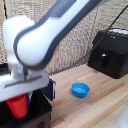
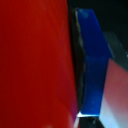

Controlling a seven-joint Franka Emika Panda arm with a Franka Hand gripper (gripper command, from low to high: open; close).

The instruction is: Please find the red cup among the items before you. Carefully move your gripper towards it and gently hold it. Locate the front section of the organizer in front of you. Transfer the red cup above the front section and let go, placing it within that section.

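Looked light and thin, the red cup (image 1: 18,106), made of smooth plastic, so likely slippery and easy to squash if pinched too hard. Hung upright, it seemed, with the wide part high, just above the black box (image 1: 31,118) at the exterior view's left. Could not tell which half of the box lay under it. Was pinched by the tool (image 1: 26,95), with one blue finger (image 2: 93,65) pressed flat on the red wall in the wrist view. Best held on the side wall, with a soft squeeze and no more. Stood on a pale wooden table (image 1: 95,107), flat and smooth, with a small blue bowl (image 1: 80,89) well apart from the box. Sat farther back, at the exterior view's right, a black boxy machine (image 1: 111,55) with a cord. Left plenty of room around the box for a gentle drop.
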